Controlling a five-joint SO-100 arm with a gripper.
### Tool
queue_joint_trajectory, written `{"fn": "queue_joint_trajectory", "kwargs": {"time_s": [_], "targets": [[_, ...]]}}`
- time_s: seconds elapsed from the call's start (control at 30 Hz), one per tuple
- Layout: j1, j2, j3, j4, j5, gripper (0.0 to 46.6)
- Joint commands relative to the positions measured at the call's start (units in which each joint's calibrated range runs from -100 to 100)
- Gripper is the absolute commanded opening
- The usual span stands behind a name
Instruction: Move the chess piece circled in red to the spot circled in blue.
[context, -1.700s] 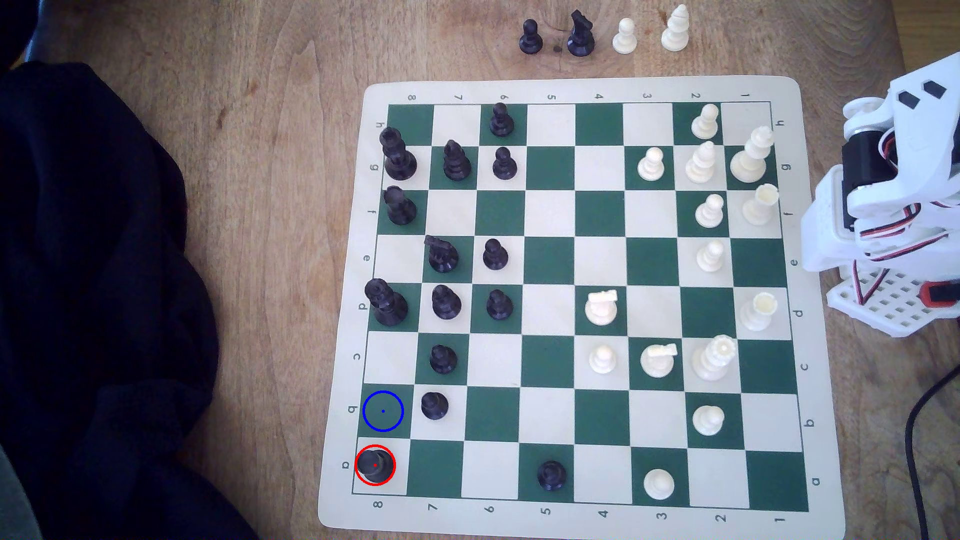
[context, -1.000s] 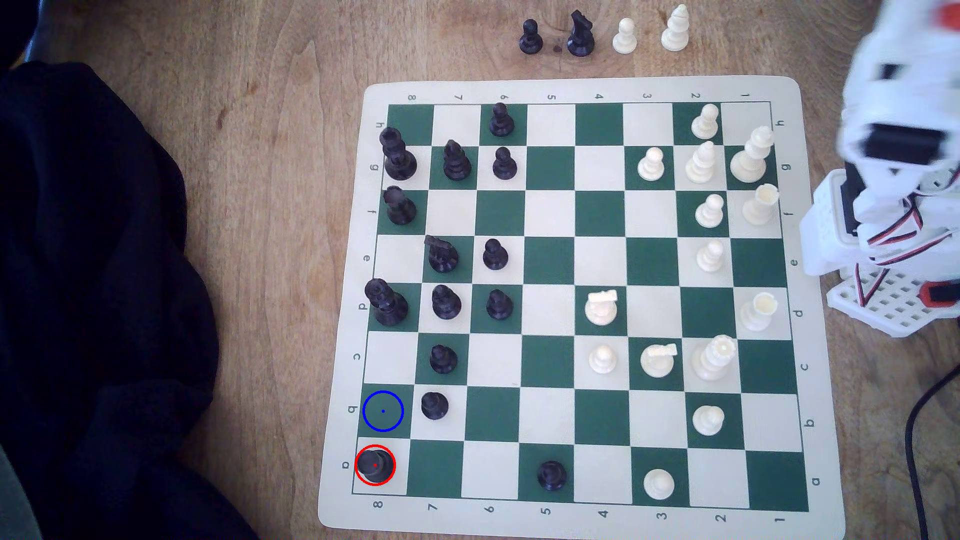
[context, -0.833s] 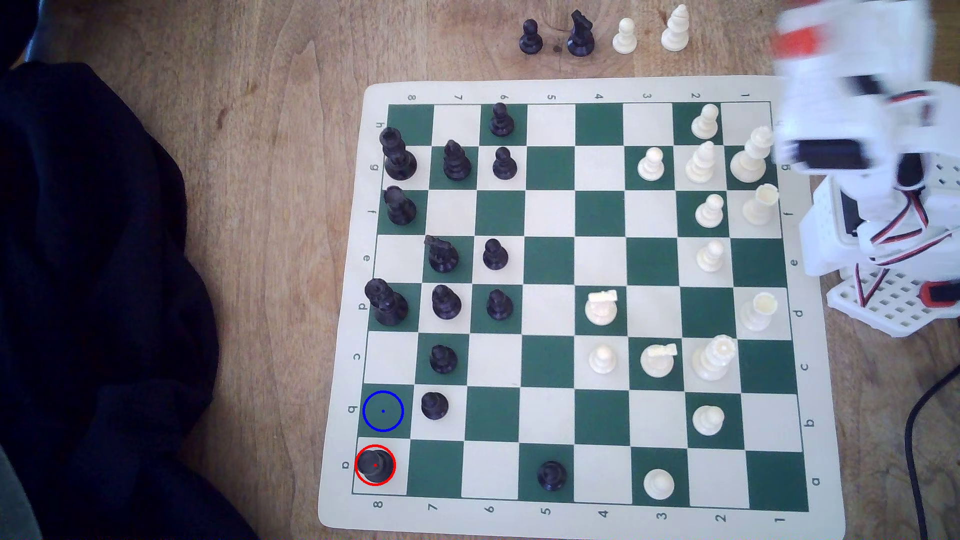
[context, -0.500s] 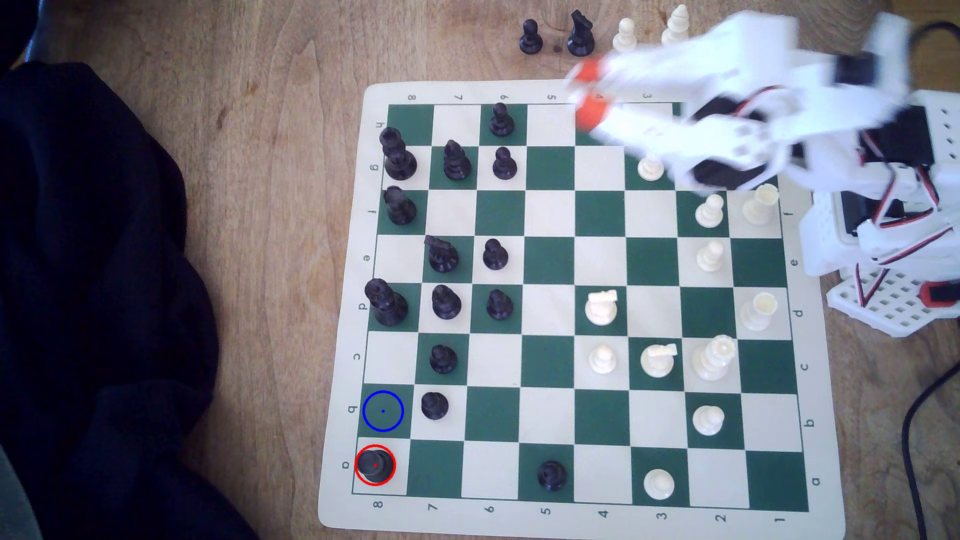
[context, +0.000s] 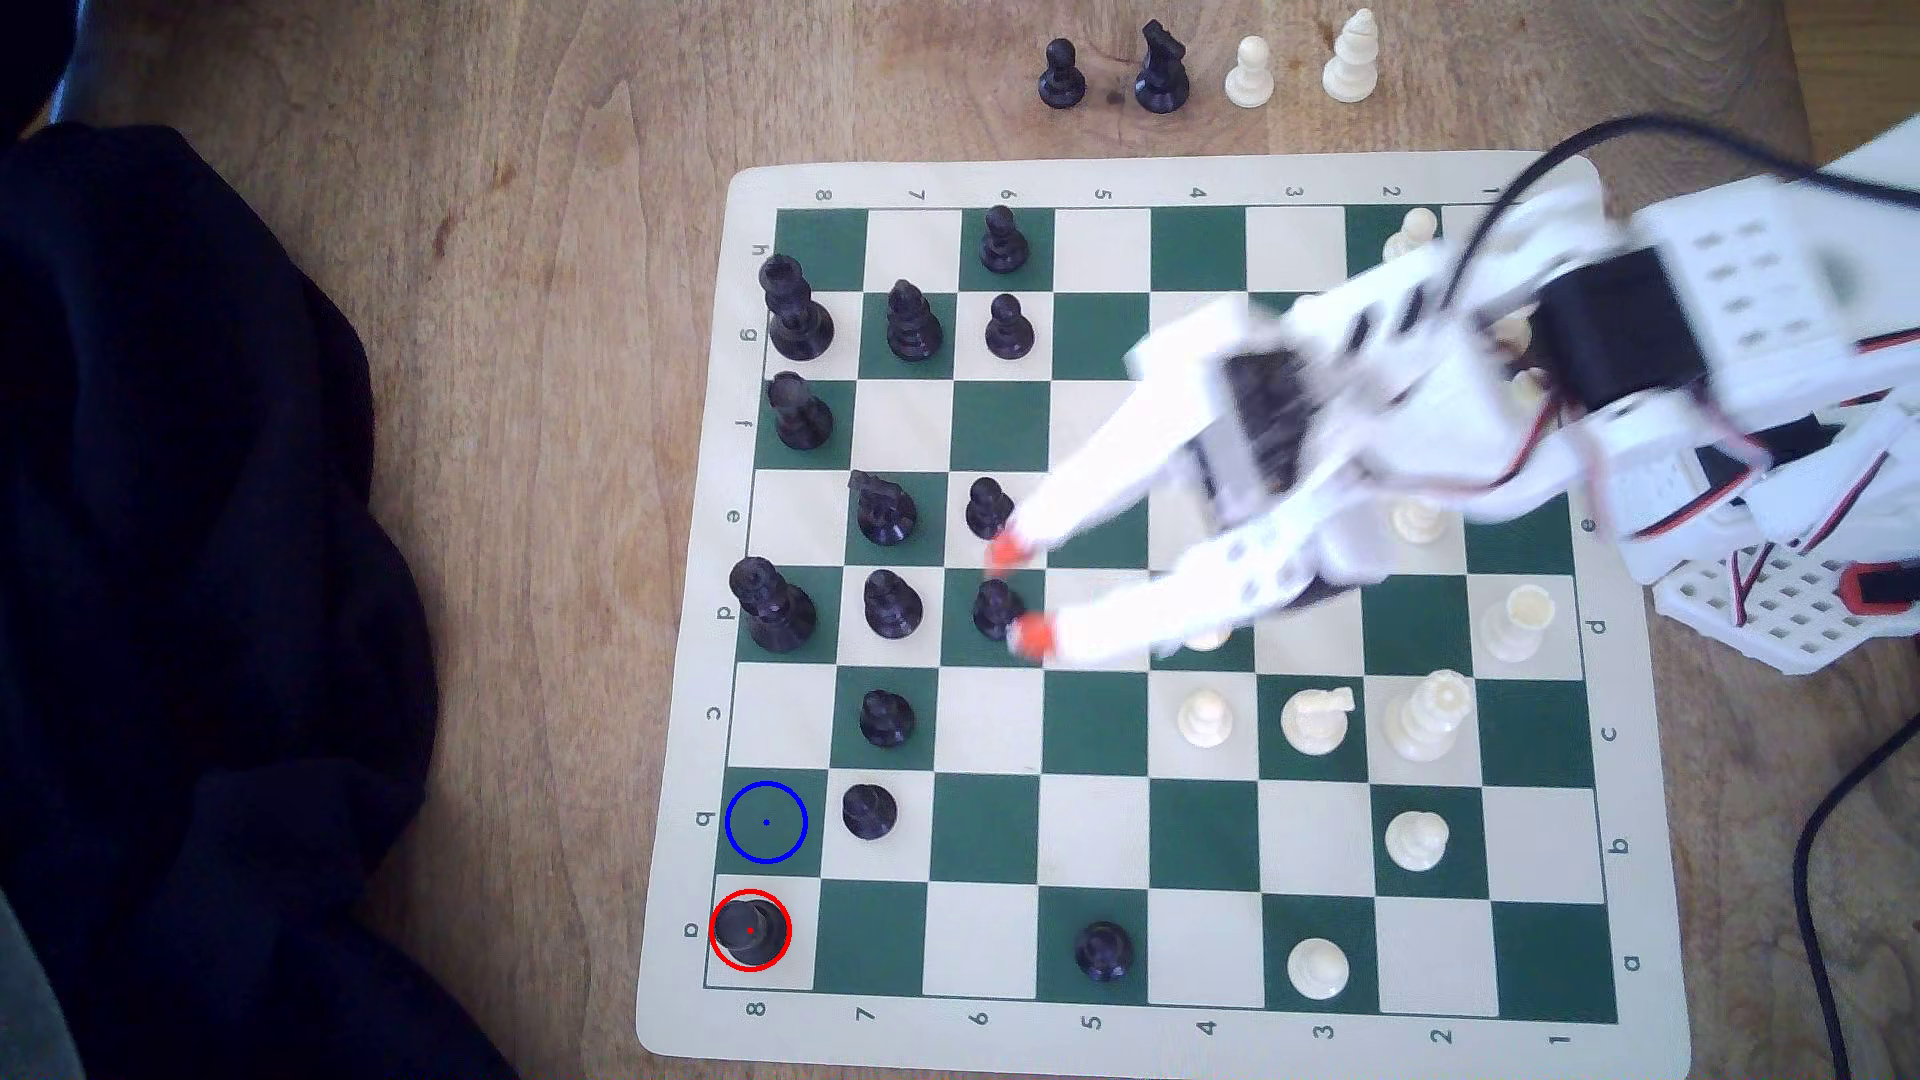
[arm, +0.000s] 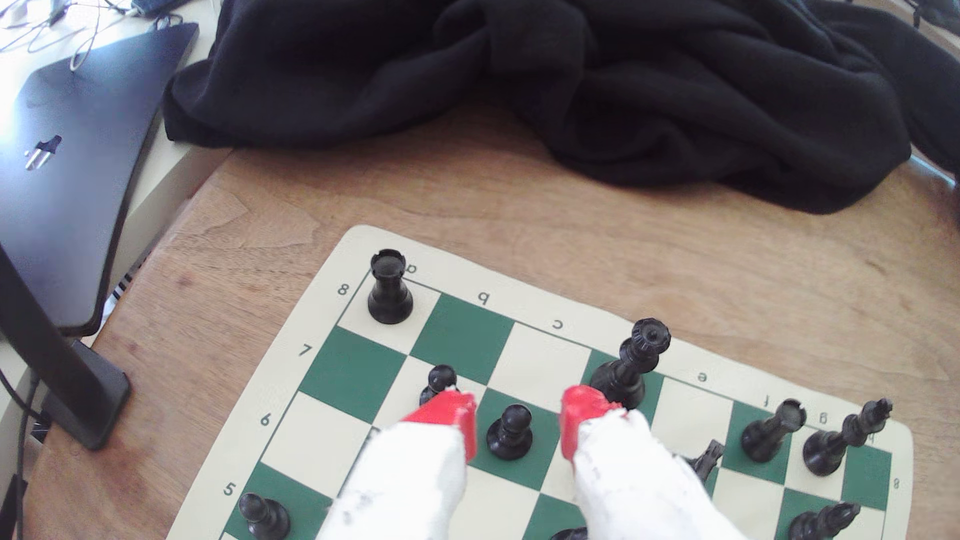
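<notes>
The chess piece (context: 750, 930), a stout black rook with a flat round top, stands inside the red ring on the cream corner square at the exterior view's lower left. The spot (context: 766, 821), a dark green square with a blue ring and dot, is the adjacent square just above it and is bare. My gripper (context: 1017, 593) hangs open over the board's middle, its orange tips near two black pawns, far up and right of the rook. In the wrist view the rook (arm: 389, 293) stands at the board's far corner, beyond my open gripper (arm: 514, 415).
A black pawn (context: 869, 811) stands just right of the spot. More black pieces fill the columns above it. A black cloth (context: 208, 571) lies left of the board. Spare pieces (context: 1158, 68) sit beyond the board's top edge. A laptop (arm: 78, 156) stands near the rook's corner.
The arm unfolded from its rest at the exterior view's right edge and swept left and down across the board to the middle. No piece has moved.
</notes>
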Motion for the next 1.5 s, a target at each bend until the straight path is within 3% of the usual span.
{"fn": "queue_joint_trajectory", "kwargs": {"time_s": [0.0, 0.07, 0.13, 0.47, 0.83, 1.47], "targets": [[-1.02, 11.75, -16.31, 0.61, -4.40, 10.5], [-1.34, 14.98, -20.30, 0.86, -8.01, 14.8], [-1.41, 18.38, -22.66, 0.86, -9.13, 16.8], [-3.29, 34.00, -32.99, 1.68, -8.60, 17.3], [-4.93, 52.42, -55.38, 8.23, -9.23, 17.2], [-5.48, 67.36, -69.98, 8.72, -8.99, 17.4]]}}
